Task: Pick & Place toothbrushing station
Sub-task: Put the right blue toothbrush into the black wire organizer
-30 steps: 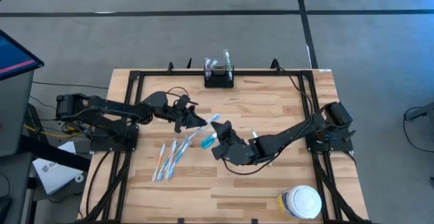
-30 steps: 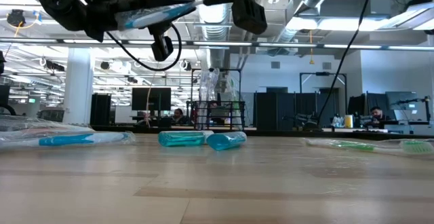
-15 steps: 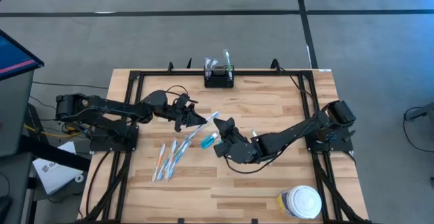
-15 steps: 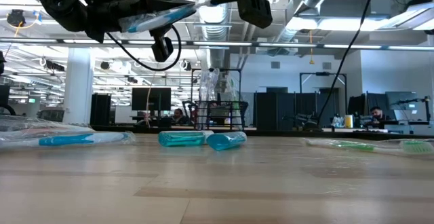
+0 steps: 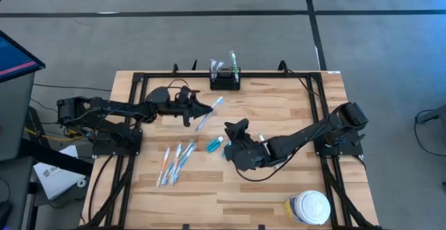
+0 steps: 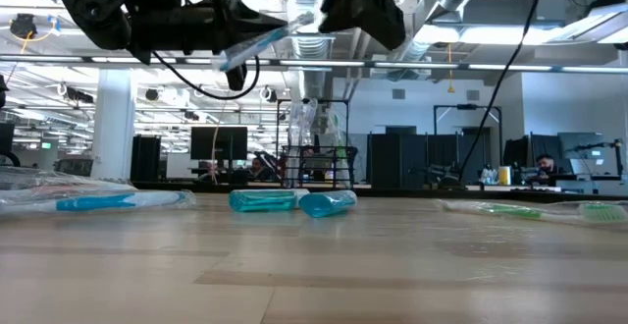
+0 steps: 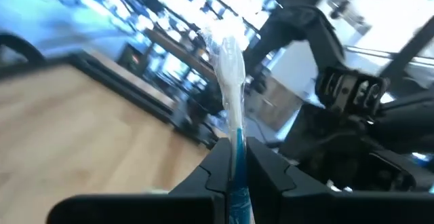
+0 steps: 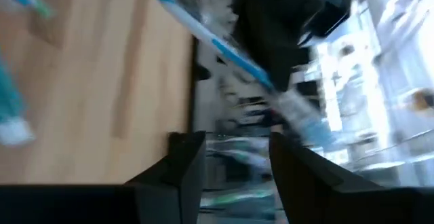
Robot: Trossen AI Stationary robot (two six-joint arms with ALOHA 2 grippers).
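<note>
The toothbrushing station, a small black open-topped holder with brushes standing in it, sits at the table's far edge. My left gripper hangs left of centre, shut on a wrapped white-and-blue toothbrush that reaches toward the far right. My right gripper stands open just right of the brush's head, above the table, with nothing between its fingers. In the right wrist view the toothbrush passes ahead of it, apart from it. My left gripper pinches the toothbrush's blue handle between its two fingers. The fingers come at it about level from the table's left and cross the brush at a slant. The brush is lifted clear of the table, its wrapped head sticking out beyond the fingertips.
A small teal tube lies on the table below the grippers, several wrapped toothbrushes lie near the left, and a green toothbrush lies to the right. A white-lidded jar stands at the near right. A black frame borders the table.
My right gripper has opened and let go of the toothbrush, rolled, and drawn a little back toward the table's right. My left gripper has swung toward the far edge with the brush, whose head now points more toward the far right.
</note>
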